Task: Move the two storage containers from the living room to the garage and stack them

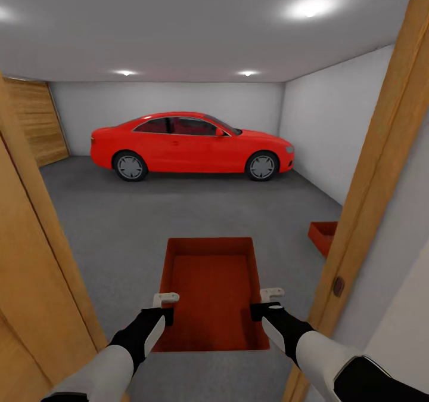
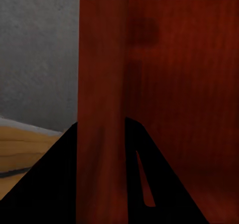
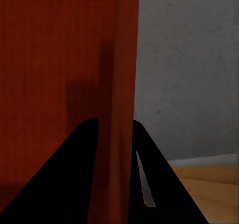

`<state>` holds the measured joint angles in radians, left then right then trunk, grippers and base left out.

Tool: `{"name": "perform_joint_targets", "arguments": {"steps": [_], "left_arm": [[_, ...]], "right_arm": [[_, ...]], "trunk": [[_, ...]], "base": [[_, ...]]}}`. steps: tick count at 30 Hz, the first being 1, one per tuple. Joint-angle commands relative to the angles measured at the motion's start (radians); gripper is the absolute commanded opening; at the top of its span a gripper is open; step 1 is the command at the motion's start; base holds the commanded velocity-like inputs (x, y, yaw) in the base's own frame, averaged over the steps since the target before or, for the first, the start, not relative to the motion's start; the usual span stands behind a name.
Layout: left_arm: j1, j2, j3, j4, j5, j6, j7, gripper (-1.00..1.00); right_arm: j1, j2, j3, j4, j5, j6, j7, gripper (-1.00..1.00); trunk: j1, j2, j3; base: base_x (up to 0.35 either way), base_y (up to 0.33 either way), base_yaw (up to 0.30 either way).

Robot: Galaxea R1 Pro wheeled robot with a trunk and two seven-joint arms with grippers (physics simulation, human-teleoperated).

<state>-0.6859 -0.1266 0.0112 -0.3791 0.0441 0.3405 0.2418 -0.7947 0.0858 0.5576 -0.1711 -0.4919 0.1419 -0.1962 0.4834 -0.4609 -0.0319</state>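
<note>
Two bins nearly delivered: carried container (image 1: 210,291) at six o'clock, left gripper (image 1: 165,306) and right gripper (image 1: 266,302) each clamped on a side wall; other container (image 1: 323,235) grounded at four o'clock; stacking pending.

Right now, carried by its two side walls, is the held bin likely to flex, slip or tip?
The held bin probably stays stiff: its walls look straight between the left claw and right claw. Empty, likely light. Smooth walls might slip; balanced grips should limit tipping.

red car (image 1: 190,145), wooden door frame (image 1: 372,181), ceiling lights (image 1: 310,6)
</note>
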Motion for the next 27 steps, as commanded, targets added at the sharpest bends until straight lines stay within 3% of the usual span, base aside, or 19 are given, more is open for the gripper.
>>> {"name": "perform_joint_targets", "arguments": {"steps": [1, 27], "left_arm": [[0.000, 0.033, -0.008, 0.002, 0.020, 0.005, 0.007, -1.00], [0.000, 0.033, -0.008, 0.002, 0.020, 0.005, 0.007, -1.00]], "right_arm": [[-0.001, -0.006, 0.010, -0.006, 0.005, -0.030, -0.006, -1.00], [-0.002, -0.007, 0.010, -0.005, 0.005, -0.030, -0.006, -1.00]], "trunk": [[0.001, -0.002, -0.002], [0.001, -0.002, -0.002]], "base": [[0.322, 0.000, 0.000], [0.322, 0.000, 0.000]]}}
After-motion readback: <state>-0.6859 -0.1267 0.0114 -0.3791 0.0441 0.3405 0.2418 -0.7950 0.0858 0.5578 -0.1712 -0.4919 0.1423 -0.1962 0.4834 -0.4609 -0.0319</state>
